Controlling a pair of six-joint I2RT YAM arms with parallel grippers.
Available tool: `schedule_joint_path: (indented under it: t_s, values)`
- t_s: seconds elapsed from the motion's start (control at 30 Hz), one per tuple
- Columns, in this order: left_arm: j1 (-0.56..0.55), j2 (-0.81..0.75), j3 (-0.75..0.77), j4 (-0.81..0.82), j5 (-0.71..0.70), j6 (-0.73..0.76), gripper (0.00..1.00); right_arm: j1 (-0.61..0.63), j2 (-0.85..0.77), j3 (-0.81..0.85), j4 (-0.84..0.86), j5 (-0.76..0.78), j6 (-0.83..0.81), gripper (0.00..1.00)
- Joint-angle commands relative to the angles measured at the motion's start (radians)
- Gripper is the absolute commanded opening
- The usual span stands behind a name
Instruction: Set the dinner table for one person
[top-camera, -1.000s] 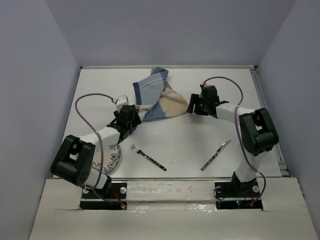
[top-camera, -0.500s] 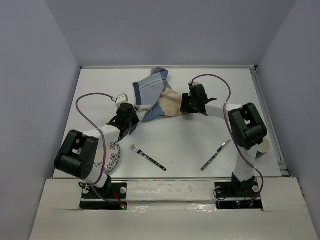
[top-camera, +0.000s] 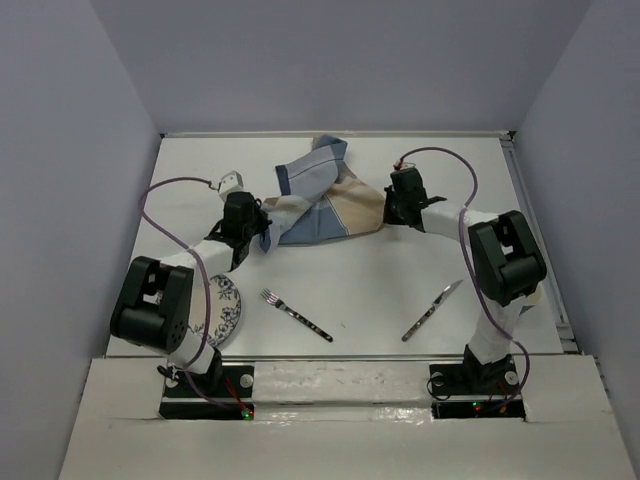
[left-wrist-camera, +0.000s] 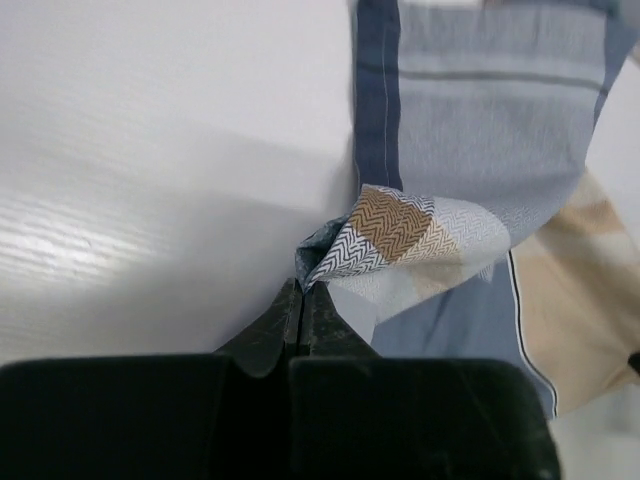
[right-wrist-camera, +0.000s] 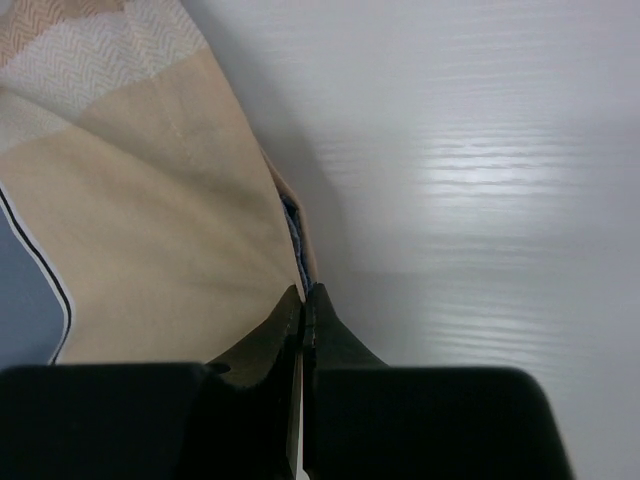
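Both end effectors have snapped shut! A second ago they were open and closing in; now the left end effector (left-wrist-camera: 302, 295) is clamped on a bunched herringbone corner of the plaid cloth (top-camera: 325, 205), and the right end effector (right-wrist-camera: 303, 295) is pinched tight on its tan edge opposite. The cloth still looks about as wide between the two arms as it was. My read is that the spread-out is starting, laying it flat as a placemat on the white surface (top-camera: 360, 280), which stretches under everything from the arm bases to the far wall.

Only the wrist views prove the grips, with fabric caught right between closed tips. From above, the arms hide that. What the top camera adds is the fork (top-camera: 296, 314), the knife (top-camera: 432, 310) and the plate (top-camera: 225, 312), all waiting near the front edge, well apart from the cloth.
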Motion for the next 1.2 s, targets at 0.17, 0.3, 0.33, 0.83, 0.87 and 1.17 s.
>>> schedule_joint_path:
  t_s: [0.17, 0.3, 0.33, 0.83, 0.87, 1.17]
  values:
    - [0.171, 0.042, 0.17, 0.071, 0.041, -0.076, 0.0, -0.122, -0.219, -0.138, 0.005, 0.069, -0.003, 0.0]
    - [0.182, 0.076, 0.166, 0.051, 0.047, -0.107, 0.25, -0.134, -0.246, -0.18, 0.005, 0.055, 0.008, 0.0]
    - [0.182, 0.07, 0.155, 0.051, 0.027, -0.109, 0.32, -0.134, -0.246, -0.184, 0.005, 0.061, 0.009, 0.0]
    - [0.163, -0.183, -0.078, -0.076, -0.074, -0.13, 0.63, -0.156, -0.352, -0.21, -0.022, -0.015, 0.022, 0.59]
    - [0.15, -0.185, -0.084, -0.095, -0.085, -0.132, 0.62, -0.156, -0.367, -0.215, -0.024, -0.019, 0.02, 0.6]
    - [0.084, -0.111, -0.041, -0.262, -0.172, -0.13, 0.66, -0.156, -0.553, -0.258, -0.029, -0.129, 0.057, 0.61]
